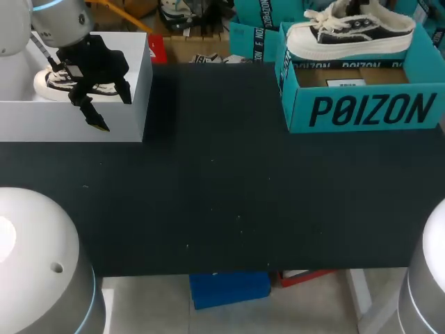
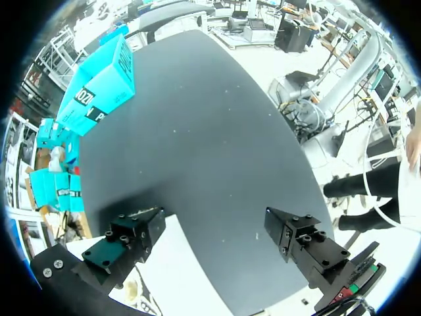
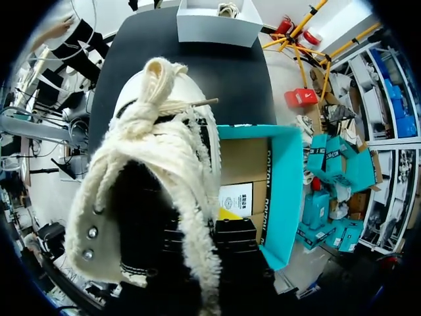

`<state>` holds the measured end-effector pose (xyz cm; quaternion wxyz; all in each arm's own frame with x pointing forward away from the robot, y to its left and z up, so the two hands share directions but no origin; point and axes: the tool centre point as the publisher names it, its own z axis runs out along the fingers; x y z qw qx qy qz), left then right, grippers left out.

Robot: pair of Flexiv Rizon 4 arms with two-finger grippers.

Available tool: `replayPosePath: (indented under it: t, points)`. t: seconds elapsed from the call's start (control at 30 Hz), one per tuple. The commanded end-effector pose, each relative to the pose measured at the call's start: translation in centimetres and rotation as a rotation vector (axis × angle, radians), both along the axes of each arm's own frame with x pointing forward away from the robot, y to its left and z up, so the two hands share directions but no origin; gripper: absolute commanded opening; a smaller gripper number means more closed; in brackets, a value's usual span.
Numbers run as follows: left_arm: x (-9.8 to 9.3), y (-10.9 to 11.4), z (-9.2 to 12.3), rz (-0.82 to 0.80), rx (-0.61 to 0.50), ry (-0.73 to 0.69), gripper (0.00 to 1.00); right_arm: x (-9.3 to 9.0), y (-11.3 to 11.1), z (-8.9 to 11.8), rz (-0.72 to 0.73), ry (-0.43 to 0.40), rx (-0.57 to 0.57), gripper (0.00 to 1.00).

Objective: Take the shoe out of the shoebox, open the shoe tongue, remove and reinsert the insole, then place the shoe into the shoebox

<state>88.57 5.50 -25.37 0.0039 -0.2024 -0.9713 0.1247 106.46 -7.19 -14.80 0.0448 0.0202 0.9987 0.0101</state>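
Left gripper (image 1: 104,111) hangs over the far-left white box (image 1: 132,83), fingers (image 2: 135,234) apart; shoe (image 1: 351,31) above far-right shoebox (image 1: 368,111), whether gripped I cannot tell.

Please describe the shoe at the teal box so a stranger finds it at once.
On the far right of the black table stands an open teal shoebox. The shoe is over its open top: black, with white laces and fluffy cream trim. The other shoe lies in the white box at far left.
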Motion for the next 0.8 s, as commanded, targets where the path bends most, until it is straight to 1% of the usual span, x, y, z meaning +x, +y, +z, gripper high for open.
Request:
replayPosePath:
  t: [0.03, 0.2, 0.37, 0.7, 0.8]
  points:
    - [-0.1, 0.0, 0.0, 0.001, 0.003, -0.001, 1.0, 2.1, -1.2, -0.9, 0.008, 0.038, 0.03, 0.0]
    - [-0.1, 0.0, 0.0, 0.001, 0.003, -0.001, 1.0, 3.5, -2.2, -2.4, 0.016, 0.046, 0.02, 0.0]
    - [-0.1, 0.0, 0.0, 0.001, 0.003, -0.001, 1.0, 4.4, -2.9, -3.5, 0.029, 0.051, 0.014, 0.0]
    - [-0.1, 0.0, 0.0, 0.001, 0.003, -0.001, 1.0, 5.8, -4.7, -6.0, 0.016, 0.067, 0.019, 0.0]
    - [-0.1, 0.0, 0.0, 0.001, 0.003, -0.001, 1.0, 6.2, -4.9, -6.7, 0.013, 0.068, 0.018, 0.0]
